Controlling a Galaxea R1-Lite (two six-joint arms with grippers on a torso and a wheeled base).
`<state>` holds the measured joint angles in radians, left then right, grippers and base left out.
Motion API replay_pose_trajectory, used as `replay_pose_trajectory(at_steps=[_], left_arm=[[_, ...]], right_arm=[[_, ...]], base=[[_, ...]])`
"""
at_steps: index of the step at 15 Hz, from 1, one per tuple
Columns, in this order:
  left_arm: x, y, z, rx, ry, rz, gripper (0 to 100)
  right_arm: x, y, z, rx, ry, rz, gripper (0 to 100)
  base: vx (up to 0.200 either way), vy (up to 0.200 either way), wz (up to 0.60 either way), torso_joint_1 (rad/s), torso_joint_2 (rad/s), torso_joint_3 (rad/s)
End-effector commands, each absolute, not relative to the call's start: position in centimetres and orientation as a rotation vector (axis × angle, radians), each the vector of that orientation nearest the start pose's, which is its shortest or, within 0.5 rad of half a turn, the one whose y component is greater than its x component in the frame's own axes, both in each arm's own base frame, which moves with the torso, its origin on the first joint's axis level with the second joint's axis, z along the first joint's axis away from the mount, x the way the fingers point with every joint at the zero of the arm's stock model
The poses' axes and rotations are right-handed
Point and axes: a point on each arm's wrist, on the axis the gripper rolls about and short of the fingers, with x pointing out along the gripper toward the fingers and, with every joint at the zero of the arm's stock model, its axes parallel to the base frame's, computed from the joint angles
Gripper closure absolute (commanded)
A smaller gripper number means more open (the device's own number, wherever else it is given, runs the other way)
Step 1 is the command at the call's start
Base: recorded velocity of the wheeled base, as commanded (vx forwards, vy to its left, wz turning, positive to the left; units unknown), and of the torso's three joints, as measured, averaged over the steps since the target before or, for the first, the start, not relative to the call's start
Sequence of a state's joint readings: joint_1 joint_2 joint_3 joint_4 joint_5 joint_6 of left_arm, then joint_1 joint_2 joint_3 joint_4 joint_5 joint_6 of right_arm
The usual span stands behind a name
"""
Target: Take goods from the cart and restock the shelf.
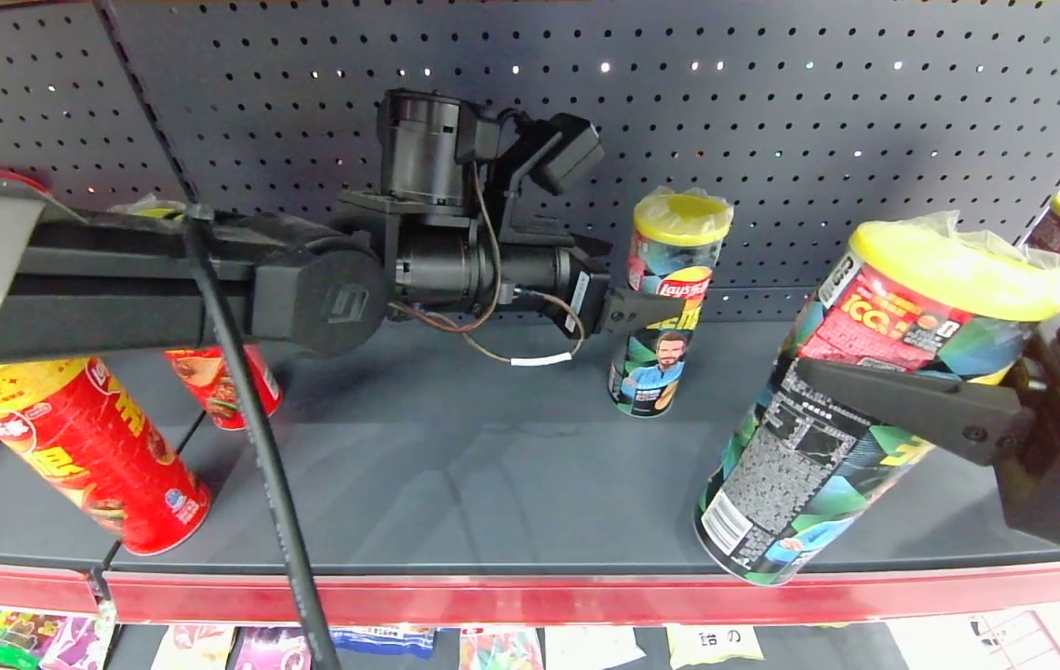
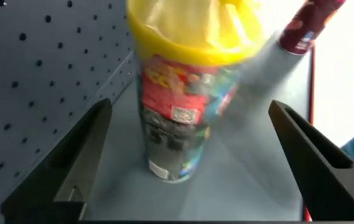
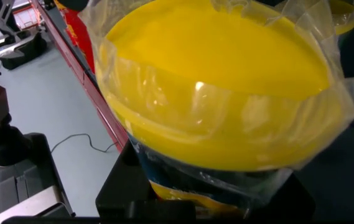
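Two green cans (image 1: 771, 465) (image 1: 674, 251), two red cans (image 1: 92, 456) (image 1: 227, 386)

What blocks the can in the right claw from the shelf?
Nothing visible. The right gripper holds the can tilted at the front of the shelf, which is bare beside it. The second can, by the left gripper, stands farther back.

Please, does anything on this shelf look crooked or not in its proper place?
Yes. The large yellow-lidded can, held in the right pincer, leans clearly. Its lid tips toward the robot's right, and its base is at the shelf's red front edge rather than standing flat on the shelf.
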<state>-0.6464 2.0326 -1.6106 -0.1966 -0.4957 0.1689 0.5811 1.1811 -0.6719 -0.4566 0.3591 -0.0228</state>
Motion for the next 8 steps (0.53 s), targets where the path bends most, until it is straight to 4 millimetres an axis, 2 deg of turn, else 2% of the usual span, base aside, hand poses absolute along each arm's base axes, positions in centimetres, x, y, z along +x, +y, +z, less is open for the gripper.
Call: replay_pose_trajectory(at_steps=[1, 8], left_arm=[[33.9, -27.1, 23.9, 0.168, 0.135, -1.150, 0], [34.9, -29.5, 23.0, 0.174, 0.112, -1.142, 0]], right_arm=[[14.3, 10.3, 25.3, -0.027, 0.043, 0.941, 100], [14.4, 10.2, 25.3, -0.027, 0.043, 0.931, 100]], base=[[0.000, 0.000, 0.00, 0.000, 0.00, 0.000], [0.000, 0.000, 0.00, 0.000, 0.00, 0.000]])
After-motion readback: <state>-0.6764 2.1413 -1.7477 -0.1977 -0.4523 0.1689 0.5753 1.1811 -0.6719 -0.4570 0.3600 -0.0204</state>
